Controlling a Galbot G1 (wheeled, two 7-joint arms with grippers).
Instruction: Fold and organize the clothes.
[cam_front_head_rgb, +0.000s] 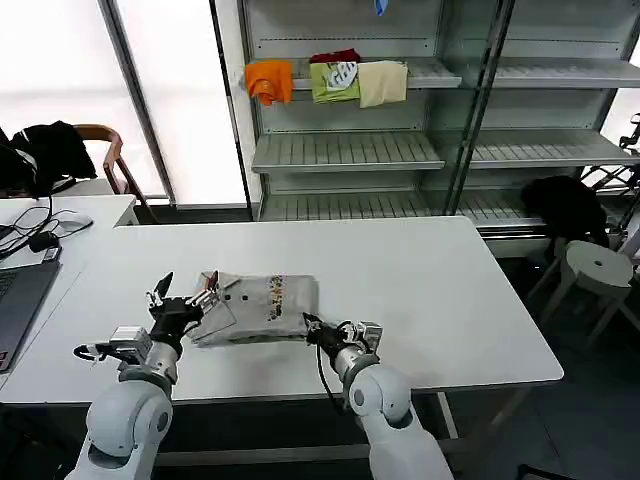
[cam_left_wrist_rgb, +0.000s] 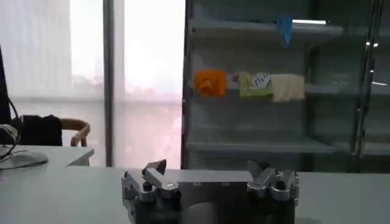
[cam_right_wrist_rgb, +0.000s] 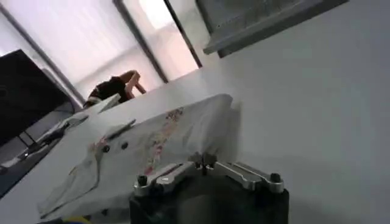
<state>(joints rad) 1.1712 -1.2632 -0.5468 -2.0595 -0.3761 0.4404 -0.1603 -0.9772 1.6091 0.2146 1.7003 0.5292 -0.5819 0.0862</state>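
A folded light grey shirt (cam_front_head_rgb: 262, 303) with a small multicoloured print lies on the white table (cam_front_head_rgb: 430, 290), in front of both arms. My left gripper (cam_front_head_rgb: 185, 294) hovers at the shirt's left end, open, with nothing between its fingers (cam_left_wrist_rgb: 155, 171). My right gripper (cam_front_head_rgb: 310, 325) sits low at the shirt's near right corner. In the right wrist view its fingertips (cam_right_wrist_rgb: 204, 161) are pressed together on the shirt's (cam_right_wrist_rgb: 164, 137) near edge, and the cloth spreads away from them.
A laptop (cam_front_head_rgb: 20, 290) and cables lie on the side desk to the left, with a chair behind. Shelves (cam_front_head_rgb: 350, 150) at the back hold orange, green and cream cloths (cam_front_head_rgb: 330, 82). A white stool (cam_front_head_rgb: 598, 265) stands to the right.
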